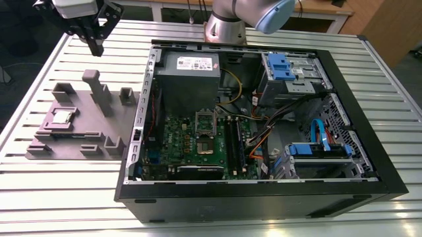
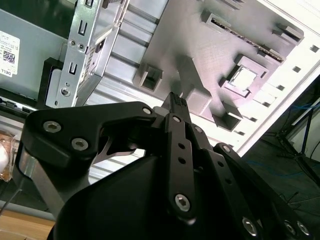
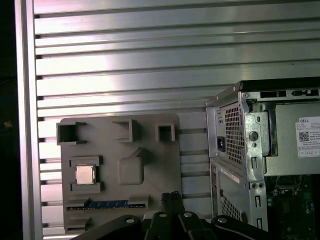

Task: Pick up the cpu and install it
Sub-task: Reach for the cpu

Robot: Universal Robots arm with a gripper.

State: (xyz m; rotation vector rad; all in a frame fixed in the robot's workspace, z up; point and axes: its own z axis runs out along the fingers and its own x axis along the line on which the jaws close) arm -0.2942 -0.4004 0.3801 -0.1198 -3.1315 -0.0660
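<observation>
Gripper (image 1: pixel 98 49) poised high over the table (image 1: pixel 197 212), jaws drawn together on nothing, so that the fingertips meet in one narrow point in both wrist views. The cpu (image 1: pixel 63 117) lies well below the gripper and off to one side, apart from it, seated flat and metal top upward in a shallow square recess of the tray (image 1: pixel 86 118). In the first wrist view, raised lips bound the recess on two opposite sides. This presumably keeps the chip square and in a known place while leaving its other two edges free for a grasp. Upright posts (image 1: pixel 94 84) rise from the tray nearer the gripper than the chip does; the gripper's height probably serves to clear them. The case (image 1: pixel 264 190) lies on its side, panel off, beside the tray. Its board therefore faces upward and can be reached from above. The socket (image 1: pixel 206 146) sits mid-board, farther from the gripper than the cpu, and its frame appears swung open. Judged from this layout, the pick has not begun: chip untouched, socket vacant
</observation>
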